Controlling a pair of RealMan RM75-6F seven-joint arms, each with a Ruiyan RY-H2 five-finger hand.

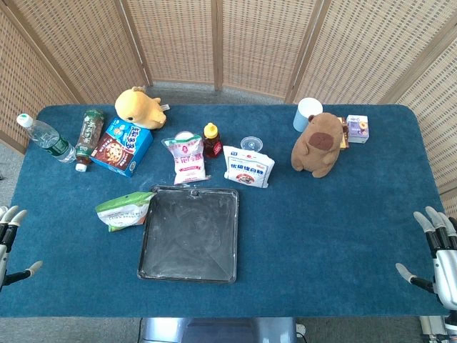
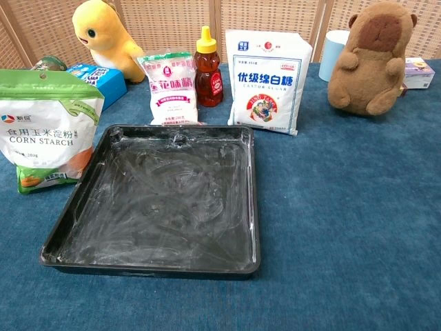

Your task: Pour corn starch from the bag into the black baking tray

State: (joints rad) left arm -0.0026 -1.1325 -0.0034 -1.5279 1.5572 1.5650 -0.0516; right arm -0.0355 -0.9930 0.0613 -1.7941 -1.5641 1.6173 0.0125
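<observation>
At the near corners of the blue-covered bench (image 1: pixel 343 236), the left hand (image 1: pixel 10 239) and the right hand (image 1: pixel 437 250) hang with fingers spread, holding nothing. Between them, nearer the left hand, lies the black rectangular baking tray (image 1: pixel 189 234), its floor smeared with white powder. Touching the tray's edge on the left hand's side stands the green-and-white corn starch bag (image 2: pixel 45 127). Beyond the tray stand a pink-labelled white bag (image 2: pixel 171 89), an amber honey bottle (image 2: pixel 209 67) and a blue-printed white sugar bag (image 2: pixel 267 81). Farther toward the right hand sits a brown plush capybara (image 2: pixel 370 61).
</observation>
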